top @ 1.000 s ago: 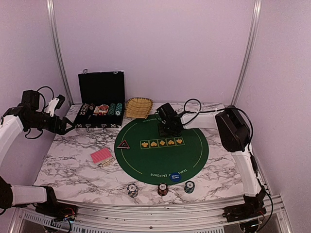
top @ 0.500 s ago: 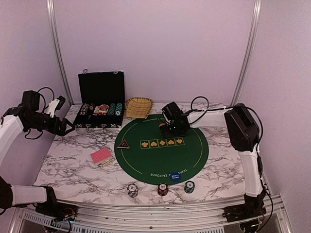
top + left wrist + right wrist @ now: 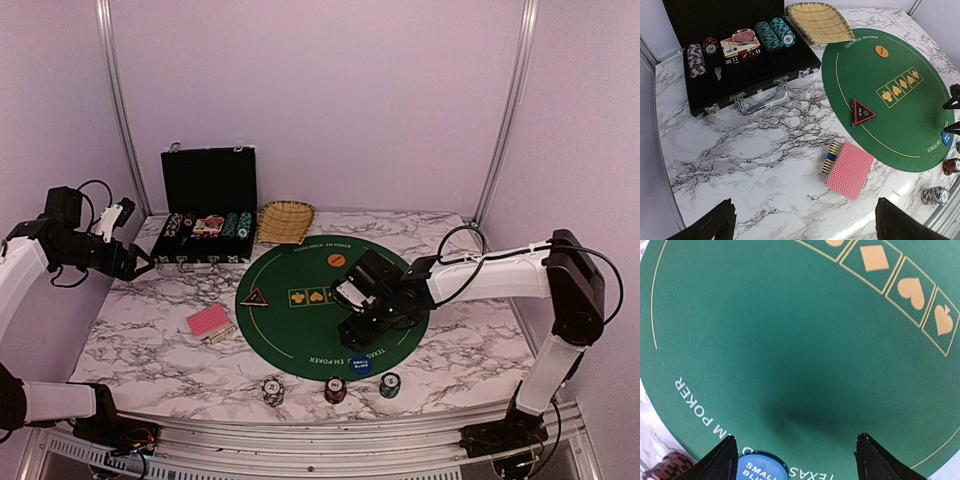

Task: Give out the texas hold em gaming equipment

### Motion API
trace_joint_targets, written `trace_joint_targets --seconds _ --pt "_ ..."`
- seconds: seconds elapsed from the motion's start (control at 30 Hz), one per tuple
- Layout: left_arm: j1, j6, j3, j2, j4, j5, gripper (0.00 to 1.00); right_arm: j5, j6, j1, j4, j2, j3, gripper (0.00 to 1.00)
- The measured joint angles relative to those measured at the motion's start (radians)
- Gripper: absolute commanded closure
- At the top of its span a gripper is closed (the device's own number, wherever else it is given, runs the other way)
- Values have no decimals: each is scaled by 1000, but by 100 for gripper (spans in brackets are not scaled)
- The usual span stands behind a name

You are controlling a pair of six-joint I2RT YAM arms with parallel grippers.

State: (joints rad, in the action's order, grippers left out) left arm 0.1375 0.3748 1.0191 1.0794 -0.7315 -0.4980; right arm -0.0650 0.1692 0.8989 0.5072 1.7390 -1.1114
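A white marble-patterned counter (image 3: 150, 340) stands against plain pale lilac walls (image 3: 320, 100), with two slim metal posts (image 3: 117, 100) rising behind it.

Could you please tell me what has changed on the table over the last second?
The right pincer drew back from the far edge of the green mat toward its near edge, jaws opening, and now hovers by the blue disc. The orange disc lies uncovered where the pincer had been, apparently just let go. The left pincer, cards, triangle marker, chip stacks, case and basket stayed put.
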Motion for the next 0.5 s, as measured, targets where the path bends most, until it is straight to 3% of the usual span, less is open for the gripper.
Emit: trace_joint_targets --seconds 0.5 --pt "0 -4 0 -3 0 -3 1 -3 -5 94 77 4 10 21"
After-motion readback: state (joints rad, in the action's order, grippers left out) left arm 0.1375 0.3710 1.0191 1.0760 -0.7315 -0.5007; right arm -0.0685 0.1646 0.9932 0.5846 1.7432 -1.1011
